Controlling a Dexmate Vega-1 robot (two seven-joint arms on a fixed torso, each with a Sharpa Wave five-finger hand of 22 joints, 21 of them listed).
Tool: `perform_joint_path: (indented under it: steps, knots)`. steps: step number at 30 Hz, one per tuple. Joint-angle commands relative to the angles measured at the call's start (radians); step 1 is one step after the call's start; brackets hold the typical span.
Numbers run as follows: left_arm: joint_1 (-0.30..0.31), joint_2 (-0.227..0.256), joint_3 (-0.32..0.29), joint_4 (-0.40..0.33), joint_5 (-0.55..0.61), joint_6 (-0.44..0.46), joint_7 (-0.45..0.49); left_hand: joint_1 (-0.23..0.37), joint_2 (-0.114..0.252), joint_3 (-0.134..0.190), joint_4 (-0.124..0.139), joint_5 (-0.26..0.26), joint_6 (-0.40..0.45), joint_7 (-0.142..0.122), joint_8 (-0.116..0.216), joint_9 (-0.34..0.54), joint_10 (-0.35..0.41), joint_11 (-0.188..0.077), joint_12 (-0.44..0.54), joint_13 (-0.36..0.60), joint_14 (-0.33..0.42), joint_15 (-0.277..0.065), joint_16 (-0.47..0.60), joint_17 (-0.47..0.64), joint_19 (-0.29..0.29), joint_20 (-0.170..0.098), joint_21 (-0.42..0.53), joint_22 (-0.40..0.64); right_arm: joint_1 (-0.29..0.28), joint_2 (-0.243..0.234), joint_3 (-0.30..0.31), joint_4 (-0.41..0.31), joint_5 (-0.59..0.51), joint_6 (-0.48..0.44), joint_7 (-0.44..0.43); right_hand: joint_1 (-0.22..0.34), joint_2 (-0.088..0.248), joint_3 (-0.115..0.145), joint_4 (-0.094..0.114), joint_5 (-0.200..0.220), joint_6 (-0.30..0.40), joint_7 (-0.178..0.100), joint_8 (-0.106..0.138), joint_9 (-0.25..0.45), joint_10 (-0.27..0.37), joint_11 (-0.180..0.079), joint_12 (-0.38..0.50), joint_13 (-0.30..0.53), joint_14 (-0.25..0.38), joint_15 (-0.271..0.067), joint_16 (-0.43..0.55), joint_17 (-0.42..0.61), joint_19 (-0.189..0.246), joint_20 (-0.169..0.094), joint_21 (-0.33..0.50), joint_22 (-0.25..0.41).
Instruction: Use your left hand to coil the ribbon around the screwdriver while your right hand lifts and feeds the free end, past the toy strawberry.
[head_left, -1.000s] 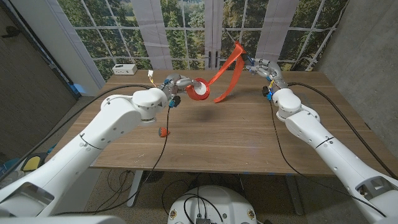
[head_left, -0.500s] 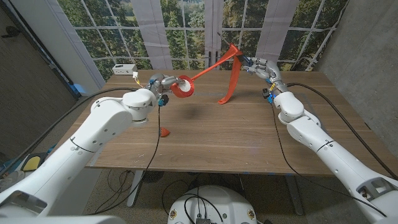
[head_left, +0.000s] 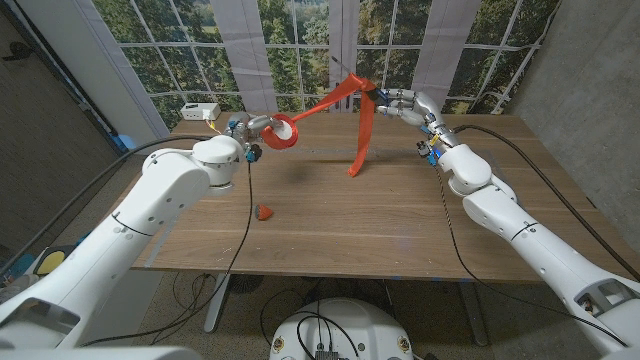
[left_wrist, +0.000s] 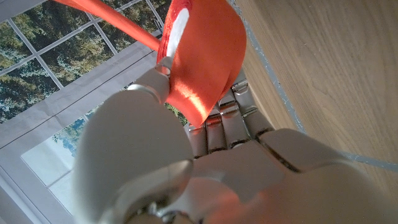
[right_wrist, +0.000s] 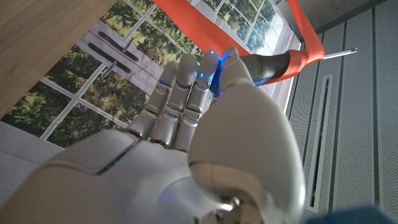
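My left hand (head_left: 258, 128) is raised over the table's back left and grips a roll of red ribbon (head_left: 282, 131) with a white core; the roll (left_wrist: 205, 56) sits against its fingers (left_wrist: 224, 124). From the roll the ribbon (head_left: 320, 104) runs taut up to my right hand (head_left: 402, 103), raised at the back right. That hand (right_wrist: 205, 124) holds a screwdriver (right_wrist: 267, 67) with a black and blue handle, and the ribbon (right_wrist: 308, 37) is draped over it. The free end (head_left: 358, 150) hangs down to the table. A toy strawberry (head_left: 264, 211) lies on the table, left of the middle.
A white box (head_left: 200, 110) stands at the back left corner of the wooden table (head_left: 380, 220). Black cables run along both arms. Windows with white posts stand right behind the table's far edge.
My left hand has carried the roll left and towards the table's back, pulling the ribbon taut. The right hand has risen slightly and shifted left. The strawberry has not moved.
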Motion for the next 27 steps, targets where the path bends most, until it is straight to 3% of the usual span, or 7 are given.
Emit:
perform_joint_path:
  steps: [1, 9, 12, 14, 27]
  knots:
    - [-0.168, -0.032, 0.114, 0.091, 0.091, 0.008, -0.045, 0.081, 0.079, 0.022, 0.015, 0.005, 0.191, -0.120, 0.003, 0.009, 0.255, -0.244, 0.003, 0.213, 0.209, -0.261, 0.007, 0.044, 0.002, -0.003, 0.010, 0.002, 0.040, -0.009, -0.041, 0.019, 0.016, 0.025, 0.139, -0.016, 0.013, 0.010, 0.005, 0.000, 0.272, 0.054, 0.010, 0.053, -0.002, -0.002, 0.000, 0.002, 0.001, -0.112, -0.001, 0.004, -0.010, -0.011, 0.004, 0.001]
    - [-0.282, -0.075, 0.190, 0.143, 0.165, 0.047, -0.075, 0.081, 0.078, 0.022, 0.015, 0.005, 0.193, -0.121, 0.002, 0.010, 0.256, -0.245, 0.003, 0.216, 0.210, -0.262, 0.006, 0.043, 0.003, -0.003, 0.011, 0.002, 0.040, -0.038, -0.056, -0.028, -0.107, -0.015, 0.077, -0.015, 0.013, 0.011, 0.004, -0.001, 0.271, 0.053, 0.010, 0.053, 0.001, 0.001, -0.001, -0.001, 0.000, -0.113, -0.005, 0.001, -0.010, -0.010, 0.007, 0.001]
    - [-0.310, -0.086, 0.194, 0.154, 0.176, 0.048, -0.101, 0.080, 0.079, 0.021, 0.015, 0.005, 0.193, -0.121, 0.001, 0.010, 0.257, -0.245, 0.003, 0.217, 0.209, -0.261, 0.006, 0.044, 0.003, -0.004, 0.011, 0.002, 0.040, -0.039, -0.058, -0.027, -0.126, -0.018, 0.067, -0.014, 0.013, 0.011, 0.003, -0.001, 0.271, 0.045, 0.010, 0.052, -0.001, 0.002, -0.001, 0.002, 0.002, -0.113, -0.003, 0.000, -0.011, -0.010, 0.009, 0.001]
    - [-0.322, -0.095, 0.196, 0.160, 0.185, 0.047, -0.107, 0.081, 0.079, 0.021, 0.015, 0.005, 0.194, -0.120, 0.001, 0.010, 0.258, -0.245, 0.003, 0.217, 0.208, -0.260, 0.005, 0.044, 0.003, -0.004, 0.011, 0.002, 0.033, -0.047, -0.059, -0.053, -0.190, -0.057, 0.011, -0.015, 0.013, 0.010, 0.003, -0.001, 0.271, 0.045, 0.010, 0.051, 0.000, 0.003, -0.001, 0.001, 0.003, -0.112, -0.003, 0.000, -0.011, -0.010, 0.009, 0.001]
    - [-0.403, -0.137, 0.200, 0.196, 0.209, 0.045, -0.182, 0.081, 0.078, 0.021, 0.015, 0.004, 0.195, -0.119, -0.001, 0.011, 0.256, -0.245, -0.002, 0.217, 0.210, -0.261, 0.005, 0.046, 0.002, -0.005, 0.012, 0.002, 0.060, -0.050, -0.096, -0.020, -0.277, -0.050, 0.012, -0.017, 0.012, 0.011, 0.004, -0.002, 0.270, 0.042, 0.010, 0.051, -0.006, -0.004, -0.001, 0.008, -0.007, -0.111, -0.010, 0.010, -0.021, -0.013, 0.012, 0.001]
